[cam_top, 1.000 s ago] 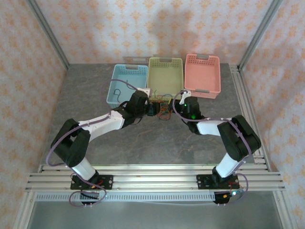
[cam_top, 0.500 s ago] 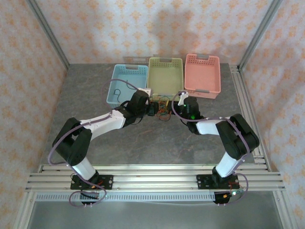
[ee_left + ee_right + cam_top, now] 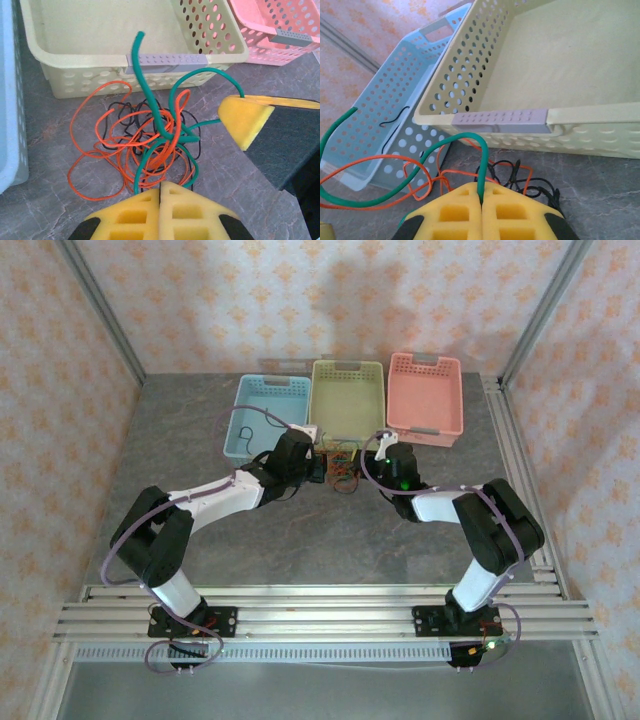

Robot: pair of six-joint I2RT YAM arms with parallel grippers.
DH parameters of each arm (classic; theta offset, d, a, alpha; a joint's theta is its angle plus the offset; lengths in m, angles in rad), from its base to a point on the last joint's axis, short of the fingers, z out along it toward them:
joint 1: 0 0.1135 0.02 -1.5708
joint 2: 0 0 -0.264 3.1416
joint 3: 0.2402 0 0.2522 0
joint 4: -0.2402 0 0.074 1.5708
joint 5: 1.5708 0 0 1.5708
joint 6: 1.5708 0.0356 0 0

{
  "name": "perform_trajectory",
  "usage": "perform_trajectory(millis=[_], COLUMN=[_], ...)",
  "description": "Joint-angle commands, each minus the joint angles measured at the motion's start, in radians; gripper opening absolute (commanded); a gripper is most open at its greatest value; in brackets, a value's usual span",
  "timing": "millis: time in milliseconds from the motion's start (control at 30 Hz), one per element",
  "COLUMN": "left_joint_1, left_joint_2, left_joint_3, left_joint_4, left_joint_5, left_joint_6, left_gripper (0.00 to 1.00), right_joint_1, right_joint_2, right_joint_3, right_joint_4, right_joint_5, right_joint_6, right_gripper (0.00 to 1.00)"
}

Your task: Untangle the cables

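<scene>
Cables (image 3: 150, 145), orange, black and green, lie in a loose tangle on the table (image 3: 300, 540), between the two grippers. Nearest the arm bases the table is bare and wide. The left gripper (image 3: 161, 186) sits at the tangle's near left edge, its pads pressed together with orange and green strands beyond their tips. The right gripper (image 3: 481, 192) is just right of the tangle, its pads pinched on a green strand that arches up and away to the left. Just behind the cables stands the yellow basket (image 3: 347, 400), its near wall very close to the farthest orange loops. A blue basket (image 3: 268, 390) flanks it on the left and a pink basket (image 3: 425, 400) on the right; the three close off the far side.
</scene>
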Motion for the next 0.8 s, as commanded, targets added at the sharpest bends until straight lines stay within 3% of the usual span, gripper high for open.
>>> perform_trajectory(millis=[0, 167, 300, 400, 500, 567, 633, 700, 767], left_joint_1=[-0.004, 0.009, 0.028, 0.036, 0.032, 0.023, 0.007, -0.006, -0.013], left_joint_2=[-0.03, -0.078, -0.091, -0.084, -0.082, -0.077, -0.064, -0.049, -0.04], left_joint_3=[0.003, -0.041, -0.055, -0.056, -0.074, -0.076, -0.067, -0.047, -0.03], left_joint_4=[-0.033, -0.037, -0.052, -0.036, 0.045, 0.086, 0.11, 0.104, 0.082], left_joint_5=[-0.08, -0.201, -0.258, -0.208, -0.087, -0.025, 0.031, 0.06, 0.053], left_joint_6=[-0.008, -0.051, -0.086, -0.086, -0.061, -0.042, -0.025, -0.011, -0.002], left_gripper=[0.0, 0.0, 0.0, 0.0, 0.0, 0.19, 0.44, 0.56, 0.62], right_joint_1=[0.001, 0.001, 0.0, 0.0, 0.002, 0.007, 0.009, 0.009, 0.011], right_joint_2=[-0.042, -0.091, -0.096, -0.081, -0.065, -0.054, -0.042, -0.035, -0.031], right_joint_3=[-0.021, -0.069, -0.078, -0.064, -0.056, -0.047, -0.033, -0.025, -0.023], right_joint_4=[0.03, 0.021, 0.023, 0.03, 0.068, 0.074, 0.073, 0.083, 0.107], right_joint_5=[0.108, 0.296, 0.33, 0.267, 0.176, 0.136, 0.097, 0.054, 0.002], right_joint_6=[0.003, 0.003, 0.009, 0.007, 0.004, 0.002, 0.003, 0.006, 0.008], right_gripper=[0.0, 0.0, 0.0, 0.0, 0.0, 0.0, 0.0, 0.0, 0.0])
